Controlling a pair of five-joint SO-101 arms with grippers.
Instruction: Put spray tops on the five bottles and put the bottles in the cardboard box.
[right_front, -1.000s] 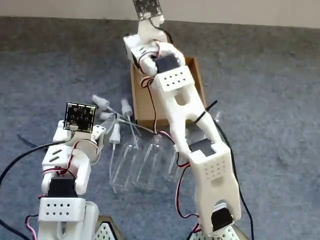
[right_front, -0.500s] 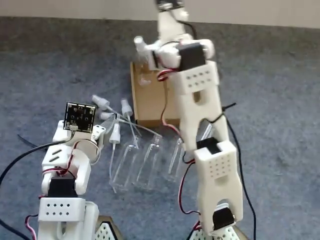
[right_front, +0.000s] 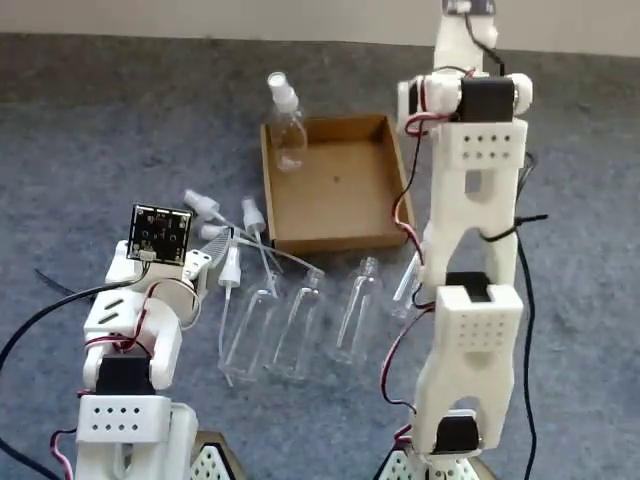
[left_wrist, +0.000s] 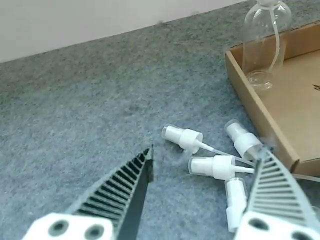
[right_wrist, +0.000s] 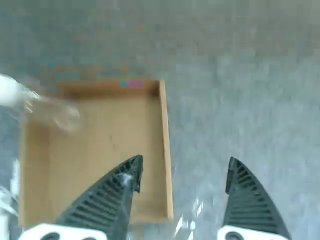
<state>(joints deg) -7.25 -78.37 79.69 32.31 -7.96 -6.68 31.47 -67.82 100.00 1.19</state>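
Capped bottle (right_front: 286, 130) upright in box (right_front: 330, 240), far left corner, against wall. Bare bottles (right_front: 357, 305) flat on carpet just before box. Loose tops (right_front: 205, 207) near box's left wall. Left gripper (left_wrist: 206, 154) over tops, fingers wide apart, empty. Right gripper (right_wrist: 185, 164) above box's right wall, fingers apart, empty.

No words or numbers can be read anywhere (the cardboard box (left_wrist: 260, 116) has a tiny dark mark (left_wrist: 316, 86) inside, but it is too small to read).

Soft even light, moderately bright, faint diffuse shadows on the carpet (right_front: 100, 130)
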